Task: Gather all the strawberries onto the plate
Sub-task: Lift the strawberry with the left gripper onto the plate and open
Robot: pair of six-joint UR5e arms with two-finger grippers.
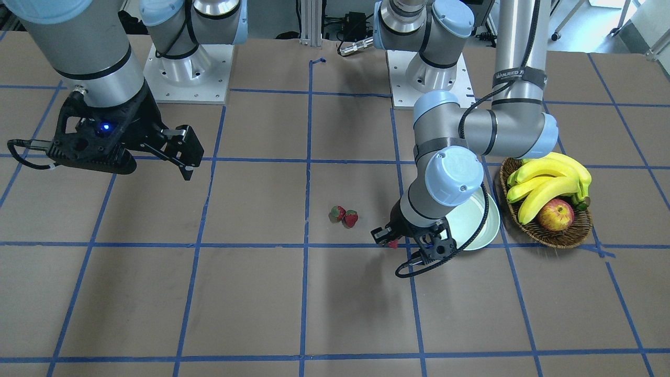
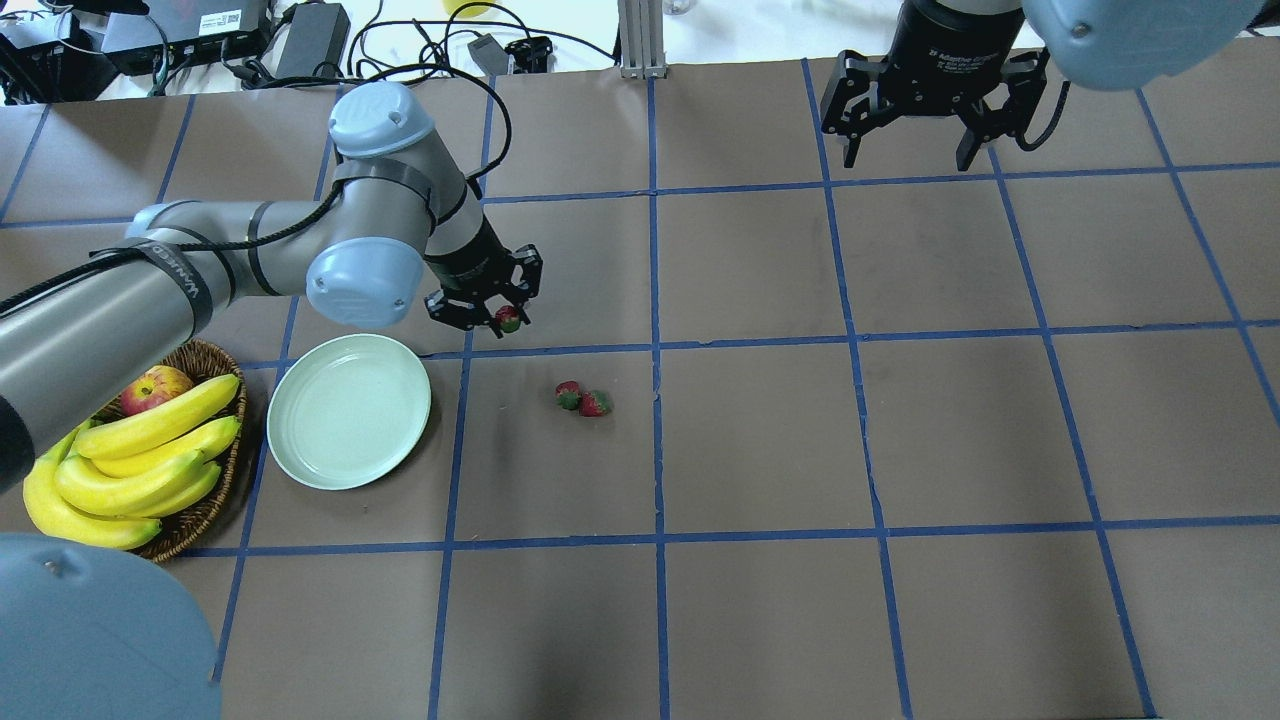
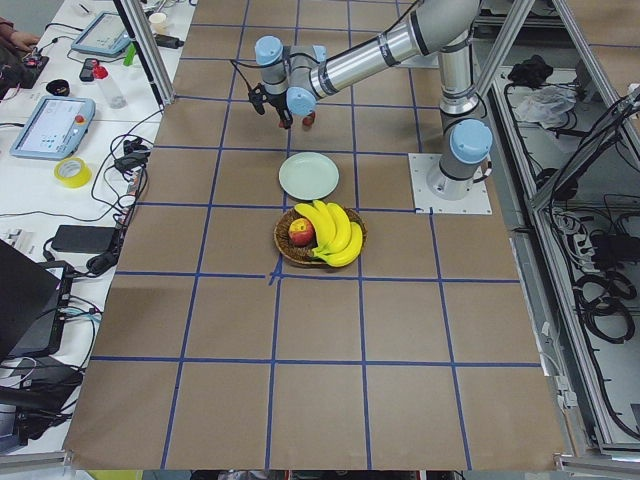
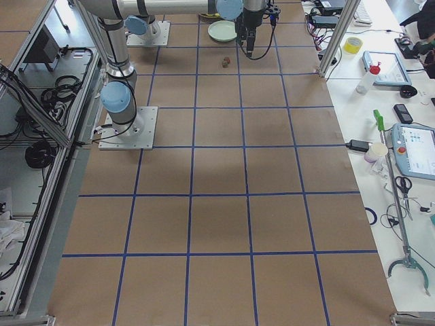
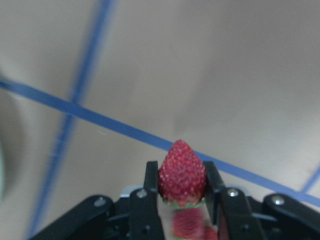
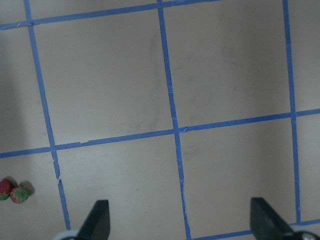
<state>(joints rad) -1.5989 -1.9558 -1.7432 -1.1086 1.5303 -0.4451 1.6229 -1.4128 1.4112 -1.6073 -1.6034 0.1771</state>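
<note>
My left gripper is shut on one strawberry, held above the table just beyond the plate's far right rim; the berry also shows as a red spot in the front view. The pale mint plate lies with nothing on it, next to the basket. Two more strawberries lie touching each other on the brown table to the plate's right, but to its left in the front view. My right gripper hangs open over the far right of the table, with nothing between its fingers.
A brown wicker basket with bananas and a red-yellow apple stands left of the plate. The left arm's elbow hangs over the plate's far edge. Cables and equipment line the table's far edge.
</note>
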